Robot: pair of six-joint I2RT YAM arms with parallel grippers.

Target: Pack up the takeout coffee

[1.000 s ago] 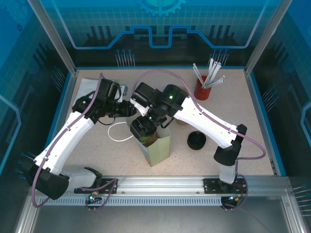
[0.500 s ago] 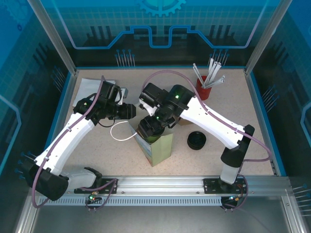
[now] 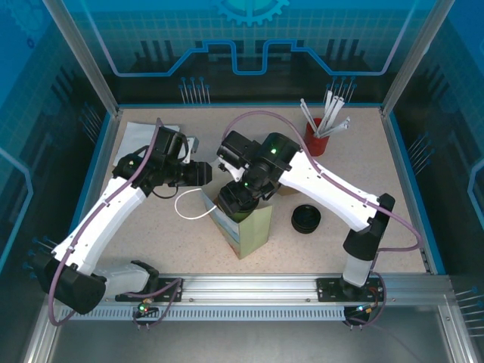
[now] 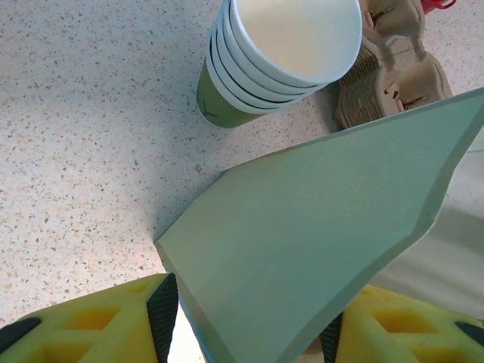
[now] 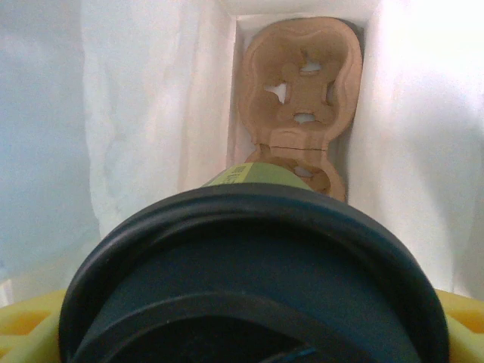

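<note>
Packing step: our right claw point(image 3: 237, 202) gripped the lidded takeout coffee point(image 5: 249, 257) in the mouth of the bag point(image 3: 255, 231), above the carrier point(image 5: 302, 83). Our left claw point(image 4: 246, 327) straddled the bag wall. Pinching? We couldn't tell. Next, we reckoned: lower it squarely.

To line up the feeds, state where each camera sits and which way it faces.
Top external: above and behind the bases, facing down at the table; left gripper and right gripper at the green bag.
Left wrist: looks past its yellow fingers at the bag's wall and stacked cups.
Right wrist: looks down into the bag, past the takeout coffee between its fingertips, to a pulp carrier.
Shared: all show the bag.
</note>
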